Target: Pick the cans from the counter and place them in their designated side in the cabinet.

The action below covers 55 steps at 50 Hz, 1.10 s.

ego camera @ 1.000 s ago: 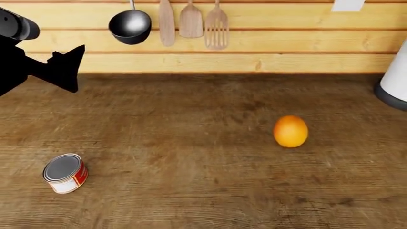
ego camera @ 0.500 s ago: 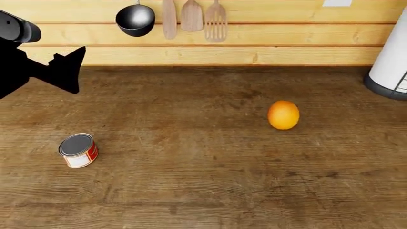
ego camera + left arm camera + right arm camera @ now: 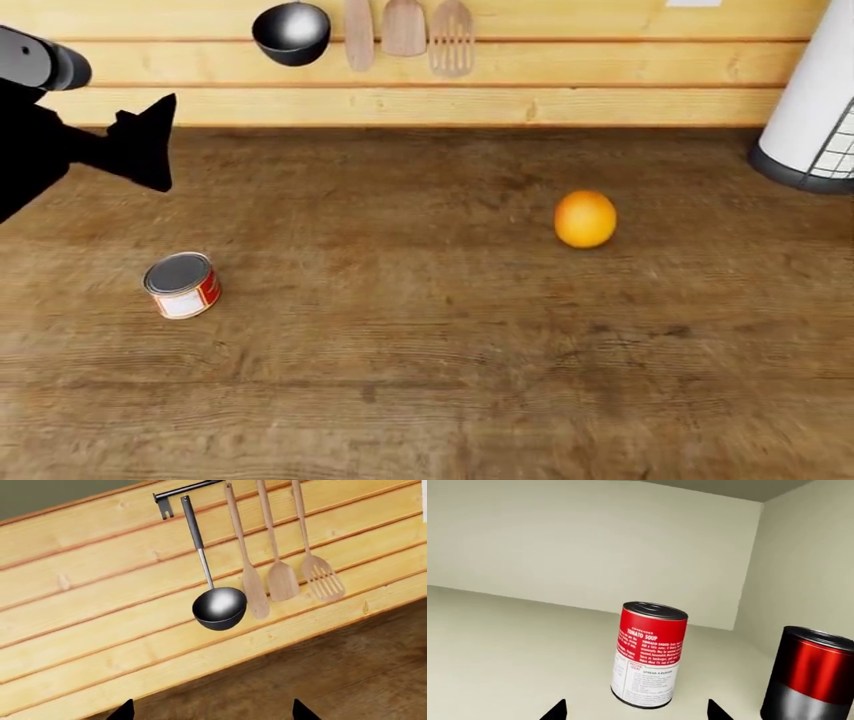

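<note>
counter: brown wood-grain, backed by pale plank wall hung with ladle and wooden utensils. short can upright near left side; orange well apart. tall can stands in cream cabinet. left gripper, right gripper: tips apart, empty.

A home kitchen: a wooden counter under a plank wall hung with a ladle and wooden spatulas, an orange lying out
</note>
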{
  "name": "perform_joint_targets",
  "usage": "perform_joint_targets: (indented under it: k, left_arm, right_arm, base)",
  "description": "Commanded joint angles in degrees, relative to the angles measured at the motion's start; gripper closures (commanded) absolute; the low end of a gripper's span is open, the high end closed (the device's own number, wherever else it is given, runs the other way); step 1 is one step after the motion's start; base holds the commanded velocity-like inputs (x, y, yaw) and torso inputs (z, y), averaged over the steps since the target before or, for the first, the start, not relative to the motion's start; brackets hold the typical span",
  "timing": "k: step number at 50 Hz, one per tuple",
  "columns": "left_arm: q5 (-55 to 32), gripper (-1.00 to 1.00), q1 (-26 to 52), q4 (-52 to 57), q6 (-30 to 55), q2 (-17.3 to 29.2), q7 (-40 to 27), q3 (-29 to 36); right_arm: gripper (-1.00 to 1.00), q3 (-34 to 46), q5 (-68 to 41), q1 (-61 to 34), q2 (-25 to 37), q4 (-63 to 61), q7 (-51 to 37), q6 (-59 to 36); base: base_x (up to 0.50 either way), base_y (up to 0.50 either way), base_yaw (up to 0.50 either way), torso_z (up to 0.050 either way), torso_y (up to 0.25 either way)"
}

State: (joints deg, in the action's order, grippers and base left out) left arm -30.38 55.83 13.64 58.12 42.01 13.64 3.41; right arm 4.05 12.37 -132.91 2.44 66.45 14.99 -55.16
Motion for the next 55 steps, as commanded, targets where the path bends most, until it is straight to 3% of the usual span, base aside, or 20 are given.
perform_joint_targets:
  k: [1,21,27,30,33,36,41,52,55]
  left_arm:
    - [0.9,-1.00,-0.7,-1.0,-0.9,-2.5,-3.8,-2.0]
    - [1.4,-1.00,-5.8,1.6,-4.3,-4.4,-6.9,-4.8]
    - [3.8,-1.00,-9.6,3.7,-9.8,-8.3,-12.5,-8.5]
    - [3.5,-1.00,-11.4,5.8,-11.7,-10.5,-14.8,-11.3]
    - [1.5,-1.00,-12.9,9.4,-10.8,-13.0,-17.7,-15.2]
    - [-0.6,-1.00,-14.8,12.7,-9.8,-15.7,-20.4,-18.7]
    - [-2.5,-1.00,-19.0,17.1,-10.3,-18.6,-22.3,-22.4]
    - [-3.9,-1.00,-30.5,22.9,-13.0,-22.8,-23.0,-26.5]
    - [-4.2,-1.00,-33.0,23.5,-13.6,-23.2,-22.4,-27.1]
  right_arm:
    - [-1.00,1.9,0.6,10.6,1.0,-19.0,6.2,-9.3]
    - [-1.00,1.9,0.4,32.9,3.0,-60.6,12.9,-28.6]
    - [-1.00,0.7,1.0,41.0,3.2,-75.2,15.0,-34.6]
    - [-1.00,-0.1,7.4,44.2,1.7,-78.7,20.1,-34.8]
    - [-1.00,-0.1,26.7,47.0,-2.3,-81.9,35.6,-34.8]
    - [-1.00,-0.2,31.3,51.2,-2.4,-86.5,39.2,-34.8]
    - [-1.00,-1.1,26.9,61.5,-2.4,-97.0,32.9,-34.8]
    - [-1.00,-7.0,-0.8,90.6,-2.4,-126.0,2.8,-34.8]
    - [-1.00,-10.2,-10.4,100.4,-2.4,-126.4,-4.5,-27.6]
  base:
    - [-0.11,0.00,0.00,0.000,0.000]
    - [-0.12,0.00,0.00,0.000,0.000]
    - [-0.09,0.00,0.00,0.000,0.000]
    - [-0.04,0.00,0.00,0.000,0.000]
    - [-0.02,0.00,0.00,0.000,0.000]
    - [0.00,0.00,0.00,0.000,0.000]
    - [0.00,0.00,0.00,0.000,0.000]
    - [0.00,0.00,0.00,0.000,0.000]
    - [0.00,0.00,0.00,0.000,0.000]
